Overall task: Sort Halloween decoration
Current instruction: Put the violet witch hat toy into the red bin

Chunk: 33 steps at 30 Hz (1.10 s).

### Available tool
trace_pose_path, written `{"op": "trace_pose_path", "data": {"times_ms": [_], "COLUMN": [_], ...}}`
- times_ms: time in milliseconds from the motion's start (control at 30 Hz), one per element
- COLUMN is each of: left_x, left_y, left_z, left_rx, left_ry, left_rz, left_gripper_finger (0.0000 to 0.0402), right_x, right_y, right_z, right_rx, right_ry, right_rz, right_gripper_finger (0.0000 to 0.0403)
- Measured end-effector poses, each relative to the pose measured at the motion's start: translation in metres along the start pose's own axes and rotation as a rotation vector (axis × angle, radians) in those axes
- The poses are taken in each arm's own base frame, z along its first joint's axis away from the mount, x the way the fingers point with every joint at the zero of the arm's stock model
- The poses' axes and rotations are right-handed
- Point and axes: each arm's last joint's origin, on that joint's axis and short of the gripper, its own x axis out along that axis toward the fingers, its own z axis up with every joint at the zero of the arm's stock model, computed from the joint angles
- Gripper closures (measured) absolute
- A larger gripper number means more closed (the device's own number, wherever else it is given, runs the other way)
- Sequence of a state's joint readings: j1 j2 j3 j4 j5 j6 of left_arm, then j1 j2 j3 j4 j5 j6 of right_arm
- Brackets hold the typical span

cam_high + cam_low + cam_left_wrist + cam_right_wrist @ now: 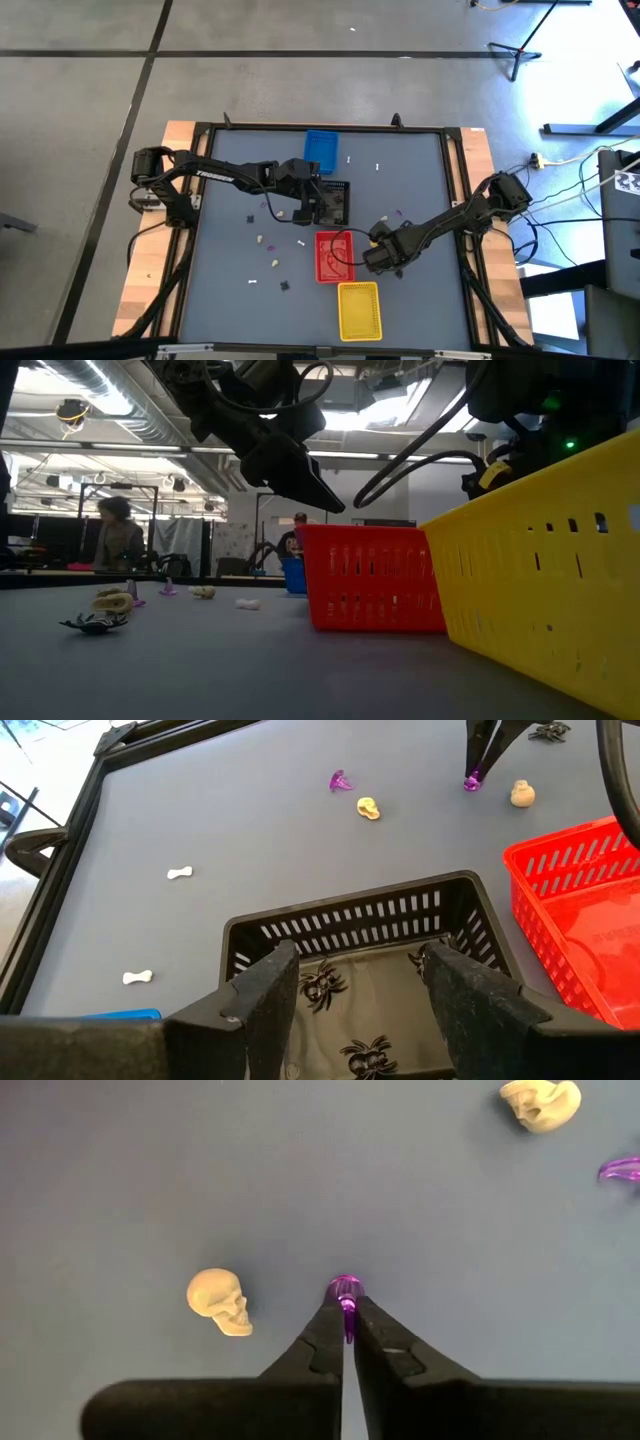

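Halloween decoration pieces lie scattered on the grey surface (pixel 150 1180). One small purple piece (pixel 346 1295) is pinched at the very tips of the right end effector (pixel 348 1330), whose fingers are nearly together, with a cream skull (pixel 220 1302) near it. The left end effector (pixel 362 960) hangs wide and empty over the black tray (pixel 350 915) of spiders. With so slight a hold, the purple piece could twist free on lifting and fall short of any tray.

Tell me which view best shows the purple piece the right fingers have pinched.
The right wrist view: the purple piece sits close up between the shut right gripper. The left wrist view shows it small and distant. I can't pick it out in the high or low views.
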State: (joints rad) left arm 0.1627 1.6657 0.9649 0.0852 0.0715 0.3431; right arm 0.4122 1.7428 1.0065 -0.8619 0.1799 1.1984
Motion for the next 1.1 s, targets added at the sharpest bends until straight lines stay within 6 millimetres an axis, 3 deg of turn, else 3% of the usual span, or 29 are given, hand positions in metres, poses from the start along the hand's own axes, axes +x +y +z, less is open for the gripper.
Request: {"op": "trace_pose_path", "data": {"times_ms": [300,700,933,1100], "left_x": [0.0,-0.004,-0.033,-0.059], "left_y": [0.0,0.001,0.005,0.006], "left_z": [0.001,0.003,0.019,0.027], "left_rx": [0.007,0.007,0.01,0.003], "left_ry": [-0.013,-0.017,-0.064,-0.085], "left_rz": [0.007,0.011,0.034,0.042], "left_gripper_finger": [0.0194,0.0194,0.0194,0.0194], "right_x": [-0.004,-0.05,-0.08,-0.088], "right_y": [0.003,0.021,0.036,0.045], "right_z": [0.001,0.018,0.032,0.039], "right_rx": [0.001,-0.094,-0.208,-0.364], "right_ry": [0.036,-0.019,-0.158,-0.275], "right_rz": [0.017,0.071,0.15,0.194], "right_gripper_finger": [0.0397,0.0401,0.0397,0.0396]}}
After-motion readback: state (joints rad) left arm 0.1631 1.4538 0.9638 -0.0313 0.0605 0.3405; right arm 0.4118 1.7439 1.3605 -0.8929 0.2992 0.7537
